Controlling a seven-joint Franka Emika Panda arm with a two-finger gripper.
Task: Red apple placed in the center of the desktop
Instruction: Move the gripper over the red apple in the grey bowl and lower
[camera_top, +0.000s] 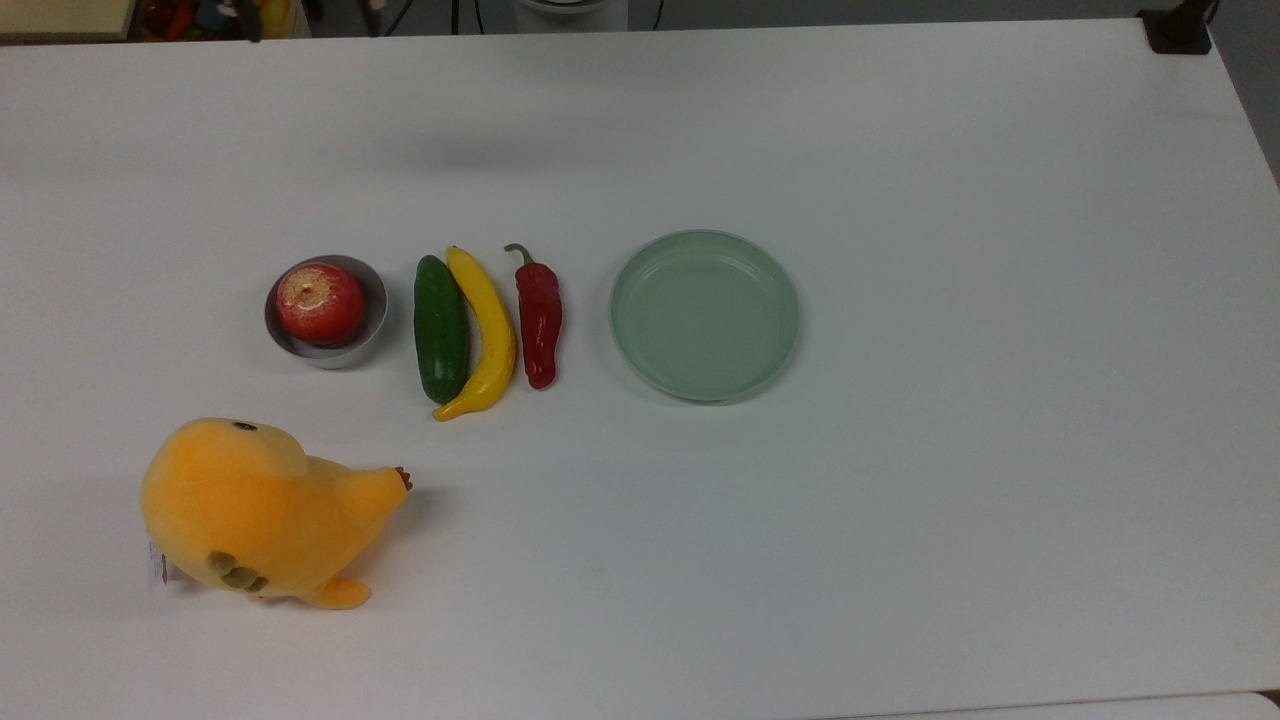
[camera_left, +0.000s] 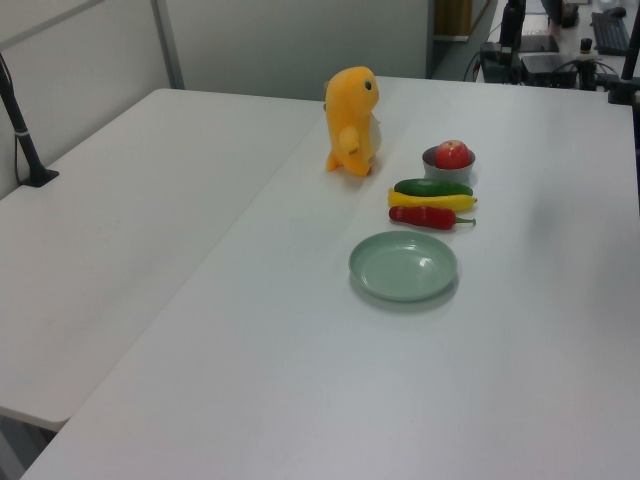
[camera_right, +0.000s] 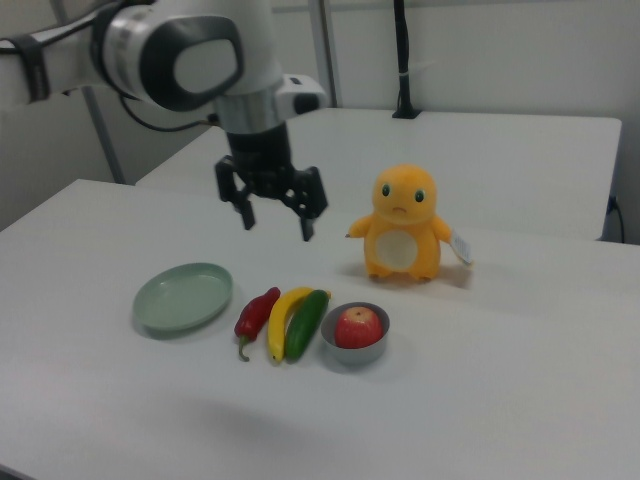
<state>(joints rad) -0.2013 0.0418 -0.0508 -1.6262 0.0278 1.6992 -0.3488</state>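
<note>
Pincer (camera_right: 277, 222) hangs spread, pointing down, high above the red apple (camera_right: 358, 326).

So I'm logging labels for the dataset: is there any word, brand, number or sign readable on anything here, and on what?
No readable text anywhere.
White tag on the orange plush toy: too small to tell if printed.
Round red apple, small grey metal bowl, green cucumber, yellow banana, long red chili pepper, round pale green plate, white desktop, robot's black hand: no markings.
</note>
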